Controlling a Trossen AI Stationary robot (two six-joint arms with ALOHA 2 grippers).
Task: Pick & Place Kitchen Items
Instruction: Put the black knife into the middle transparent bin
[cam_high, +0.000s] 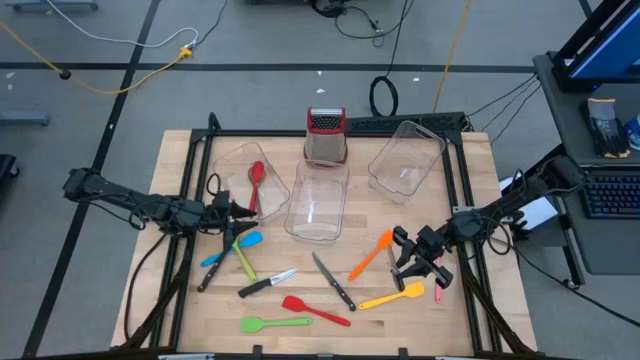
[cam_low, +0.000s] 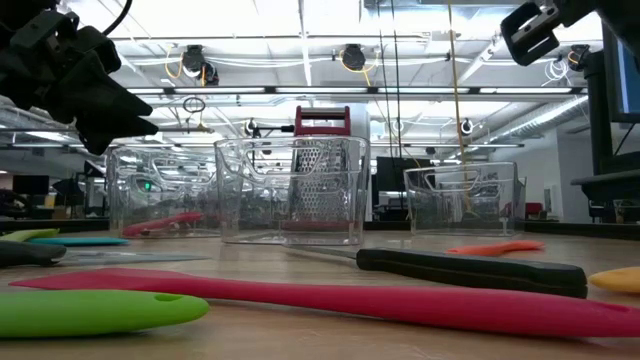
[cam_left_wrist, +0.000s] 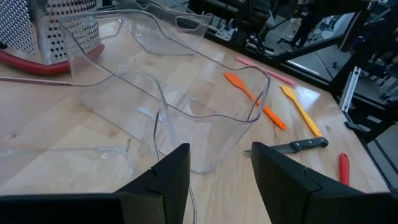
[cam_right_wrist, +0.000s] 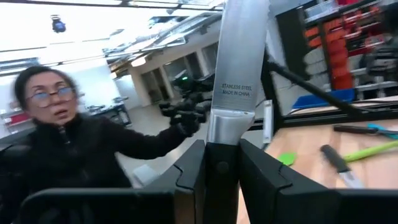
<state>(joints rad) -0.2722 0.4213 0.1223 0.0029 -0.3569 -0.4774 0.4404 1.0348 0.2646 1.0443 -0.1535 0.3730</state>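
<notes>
Here the right gripper's fingers (cam_right_wrist: 186, 177) clamp a steel knife (cam_right_wrist: 239, 68) between them.

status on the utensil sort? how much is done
Early. Done: only a red spoon lies in the left tub; the other tubs look empty. In hand: the right claw is shut on a steel knife, lifted off the table. The left claw is open and empty by the left tub. Left: about ten utensils on the table.
</notes>
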